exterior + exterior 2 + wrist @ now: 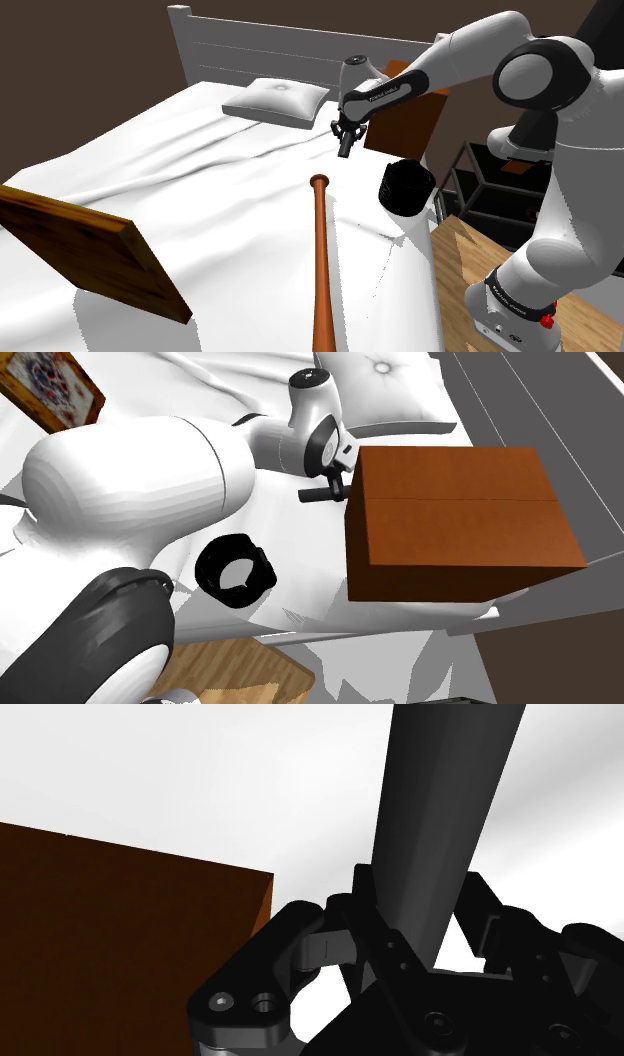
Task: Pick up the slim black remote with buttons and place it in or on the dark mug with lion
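— So, where's the slim black remote (450,804) rn?
— Clamped in the all-black two-finger end effector (410,944). Fingers are closed on one end and the rest sticks out past the tips. It's up in the air, off the white bed (200,190).
— And the dark round mug (405,186)?
— On the bed, by the edge nr the stand. The end effector w/ remote hangs above the mug and off to its headboard side, well apart from it. A brown box (455,522) stands near the mug on that same side.
— Mouth up?
— Second exterior view shows the rim as an open ring, so prob. yes. Can't see a lion.
— Key thing for the next move?
— My guess: carry the remote over the mug w/ its long axis pointing down at the opening, tip first. It's slim, so it shd fit. Off-centre, it cd clip the rim & tip the mug.
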Controlling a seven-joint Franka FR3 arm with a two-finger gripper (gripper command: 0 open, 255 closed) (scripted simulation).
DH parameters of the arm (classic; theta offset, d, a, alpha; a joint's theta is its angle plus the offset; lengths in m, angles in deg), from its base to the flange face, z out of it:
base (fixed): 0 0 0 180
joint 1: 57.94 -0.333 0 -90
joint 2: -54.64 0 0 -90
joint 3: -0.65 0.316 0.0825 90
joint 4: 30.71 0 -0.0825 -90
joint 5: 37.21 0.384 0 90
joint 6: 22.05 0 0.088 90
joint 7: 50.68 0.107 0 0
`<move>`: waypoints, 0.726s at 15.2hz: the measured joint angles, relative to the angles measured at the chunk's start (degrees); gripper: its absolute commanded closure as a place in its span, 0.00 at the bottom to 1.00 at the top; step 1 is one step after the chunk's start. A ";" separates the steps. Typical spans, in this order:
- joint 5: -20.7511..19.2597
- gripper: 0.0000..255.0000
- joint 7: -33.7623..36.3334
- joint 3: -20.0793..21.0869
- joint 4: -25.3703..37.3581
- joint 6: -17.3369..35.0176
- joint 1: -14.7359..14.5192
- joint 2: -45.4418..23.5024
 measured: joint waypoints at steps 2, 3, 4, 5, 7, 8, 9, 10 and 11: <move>0.22 1.00 -0.20 0.13 0.26 -0.91 -0.01 0.62; 0.38 1.00 -0.46 0.18 0.38 -1.41 0.08 1.02; 0.57 1.00 -0.73 0.24 0.76 -2.08 0.15 1.33; 0.73 1.00 -0.91 0.31 1.16 -2.76 0.14 1.63; 1.02 1.00 -1.25 0.45 1.77 -4.04 0.15 2.33; 1.19 1.00 -1.53 0.50 2.18 -4.71 0.22 2.63; 1.32 1.00 -1.68 0.56 2.19 -5.20 0.24 3.12; 1.47 1.00 -1.85 0.62 2.44 -5.86 0.25 3.53; 1.56 1.00 -1.91 0.69 2.74 -6.38 0.19 3.76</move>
